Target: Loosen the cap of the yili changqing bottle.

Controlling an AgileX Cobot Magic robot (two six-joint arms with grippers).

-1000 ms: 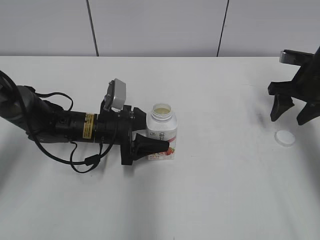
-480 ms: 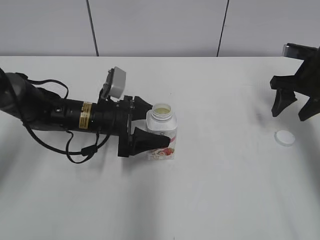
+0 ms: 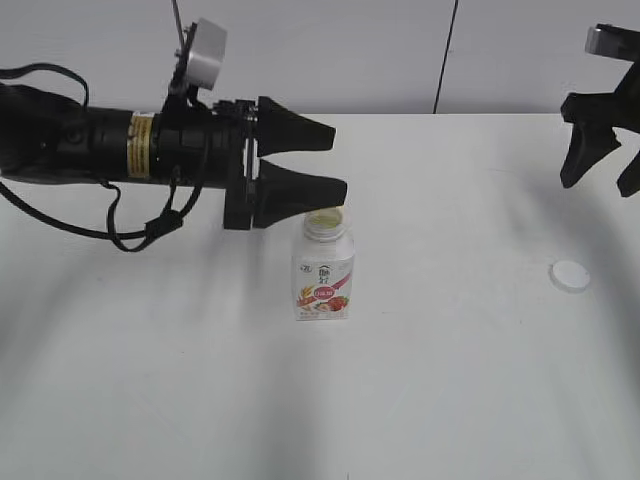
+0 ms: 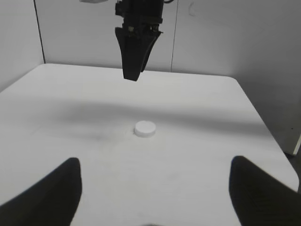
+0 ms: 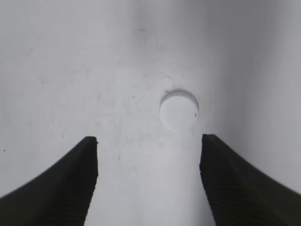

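Lifted off bottle [image 3: 324, 282], left gripper [image 3: 320, 162] now empty, cap [image 3: 571, 275] unmoved

The worktop [image 3: 420, 400] lies bare around the yili changqing bottle [image 3: 323, 270] on its front, left and right sides. The left tool [image 3: 335, 162], spread wide, hangs just above and behind the open neck. The cap [image 3: 571, 275] lies well apart to the right, below the raised, parted right tool [image 3: 605, 170].

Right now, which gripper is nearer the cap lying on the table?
Right. The right gripper hangs open above the cap; the left gripper is open over the bottle.
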